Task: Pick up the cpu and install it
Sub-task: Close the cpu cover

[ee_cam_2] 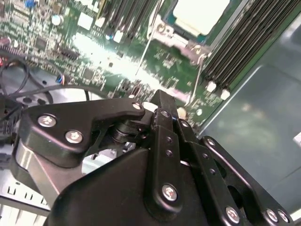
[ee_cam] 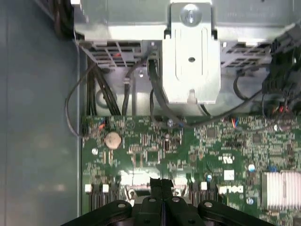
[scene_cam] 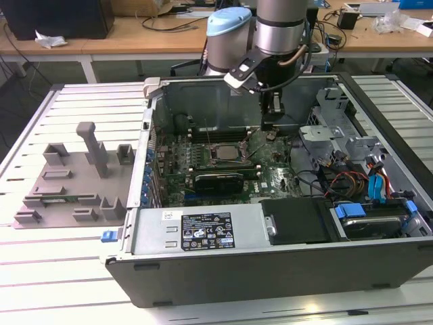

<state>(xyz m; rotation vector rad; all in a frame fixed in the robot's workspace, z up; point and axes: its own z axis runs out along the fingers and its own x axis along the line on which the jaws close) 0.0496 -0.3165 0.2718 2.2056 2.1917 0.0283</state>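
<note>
The cpu [scene_cam: 222,153] lies flat in the motherboard socket inside the open computer case [scene_cam: 203,233], its pale metal top showing. In the second wrist view the cpu [ee_cam_2: 200,14] sits in the socket frame, with a thin metal lever [ee_cam_2: 146,52] beside it. My gripper [scene_cam: 270,133] hangs over the green board, to the exterior view's right of the socket and apart from the cpu. Its black fingers [ee_cam: 162,187] are pressed together in both wrist views, with nothing between them. One fingertip [ee_cam_2: 162,101] points down at the board.
Memory slots [ee_cam_2: 244,47] flank the socket. A silver drive bracket [ee_cam: 191,56] and black cable bundles [ee_cam: 101,89] lie along the case wall. A grey plastic fixture tray [scene_cam: 71,179] stands on the slatted table at the exterior view's left. Cables and a drive [scene_cam: 369,203] fill the case's right.
</note>
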